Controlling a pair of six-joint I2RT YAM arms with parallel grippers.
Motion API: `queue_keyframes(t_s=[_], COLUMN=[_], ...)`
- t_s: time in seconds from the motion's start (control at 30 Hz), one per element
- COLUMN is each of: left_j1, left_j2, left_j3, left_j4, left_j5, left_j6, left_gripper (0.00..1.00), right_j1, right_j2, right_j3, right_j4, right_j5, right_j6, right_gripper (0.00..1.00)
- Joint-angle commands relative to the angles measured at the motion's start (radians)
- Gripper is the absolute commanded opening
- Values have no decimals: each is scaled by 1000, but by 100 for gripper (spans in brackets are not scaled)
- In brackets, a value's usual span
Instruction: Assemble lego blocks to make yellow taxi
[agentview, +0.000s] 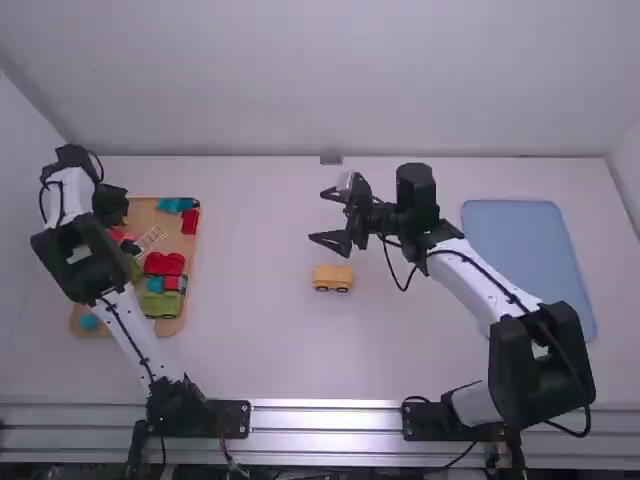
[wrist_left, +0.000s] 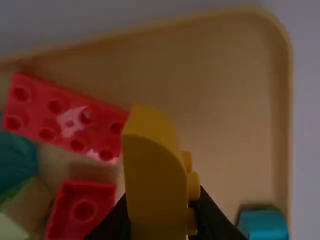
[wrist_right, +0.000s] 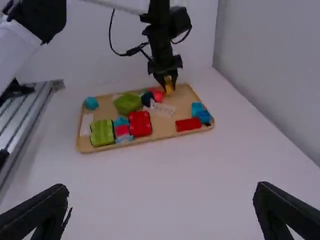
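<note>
Closest to the left wrist camera is a yellow block (wrist_left: 152, 187), rounded on top, with studs along one side. It is gripped between the left gripper (agentview: 112, 208)'s jaws, over the far left part of the wooden tray (agentview: 188, 300). That tray sits at the left end of the white surface (agentview: 260, 350). Inside it, near the yellow block in the left wrist view, lies a studded red block (wrist_left: 62, 117).

Well apart from the tray, to its right, a yellow car piece (agentview: 332, 274) stands upright on its dark wheels. Also off to the tray's right, farther from the arm bases than the car piece, is the right gripper (agentview: 320, 216), its jaws spread wide with nothing between them.

Toward the tray's far right corner are teal pieces (agentview: 176, 205), with a red brick (agentview: 190, 221) just beside them. A green piece (agentview: 161, 305) lies in its near right part. Farthest right of the tray, past the car piece, lies a blue mat (agentview: 525, 250).
</note>
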Motion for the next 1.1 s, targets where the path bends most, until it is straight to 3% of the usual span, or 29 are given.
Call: queue_keyframes(t_s=[0.0, 0.23, 0.4, 0.43, 0.47, 0.53, 0.63, 0.77, 1.07], left_j1=[-1, -3, -26, -50, -50, -84, -171, -331, -710], left_j2=[-106, -279, -470, -584, -584, -693, -862, -1075, -1317], left_j3=[13, -142, -403, -565, -565, -720, -954, -1205, -1470], left_j4=[-7, 51, 228, 350, 350, 481, 692, 918, 1044], left_j5=[-10, 7, 7, 18, 18, 28, 36, 36, 86], left_j6=[50, 93, 118, 166, 166, 229, 309, 468, 806], left_gripper=[15, 12, 13, 12, 12, 4, 2, 3, 7], right_j1=[4, 3, 6, 19, 19, 35, 51, 39, -47], right_j2=[-22, -22, -22, -22, -22, -22, -22, -20, 39], right_j3=[28, 28, 28, 28, 28, 28, 28, 28, 28], right_j4=[11, 35, 58, 75, 75, 79, 90, 113, 165], right_j5=[-33, 85, 96, 111, 111, 175, 319, 344, 176], right_j6=[8, 157, 165, 165, 165, 174, 268, 323, 435], right_gripper=[99, 99, 99, 99, 99, 99, 99, 99, 99])
